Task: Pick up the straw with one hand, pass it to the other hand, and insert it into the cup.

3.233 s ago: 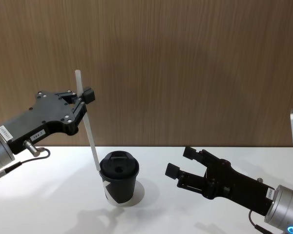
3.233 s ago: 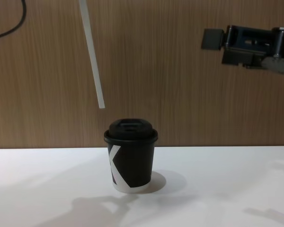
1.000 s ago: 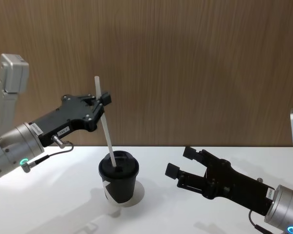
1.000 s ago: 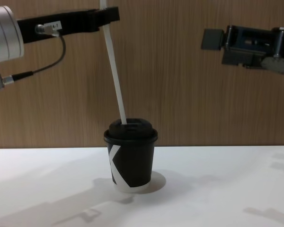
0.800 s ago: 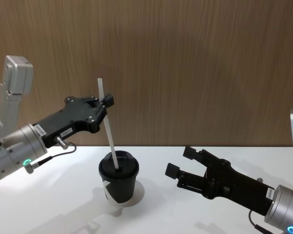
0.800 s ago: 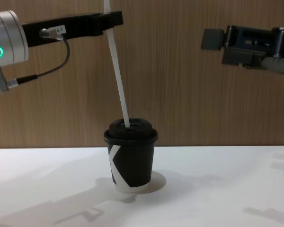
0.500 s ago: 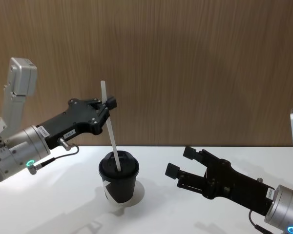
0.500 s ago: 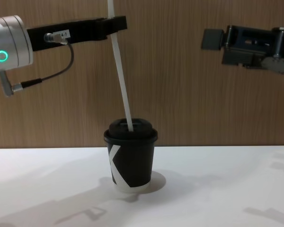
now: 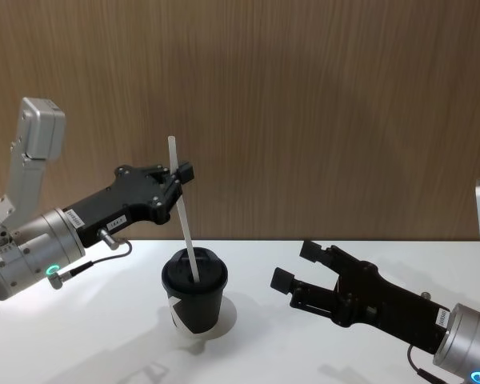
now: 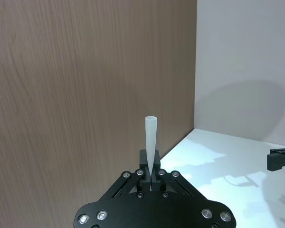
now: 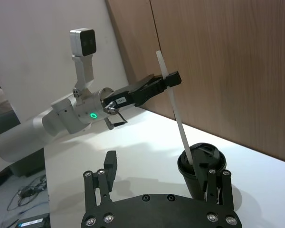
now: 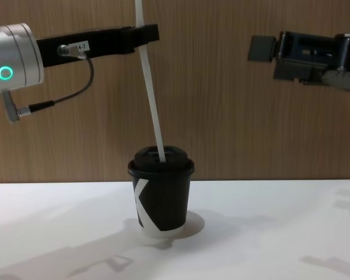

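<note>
The black cup (image 9: 194,302) with its lid stands on the white table (image 9: 96,336); it also shows in the chest view (image 12: 161,198) and the right wrist view (image 11: 192,172). The white straw (image 9: 182,212) leans slightly, its lower end entering the lid's top (image 12: 163,156). My left gripper (image 9: 178,178), with the silver wrist and green ring, is shut on the straw's upper part (image 12: 144,32), and the straw's top pokes out past it (image 10: 151,140). My right gripper (image 9: 294,265) hovers open and empty to the right of the cup.
A brown wood-grain wall (image 9: 320,112) runs right behind the table. A thin dark cable (image 12: 58,100) loops under my left wrist. Bare white tabletop lies in front of the cup and to either side.
My left gripper has come down and to the right with the straw. The straw's tip, which hung above and left of the lid, now sits in the lid. The right gripper has stayed put.
</note>
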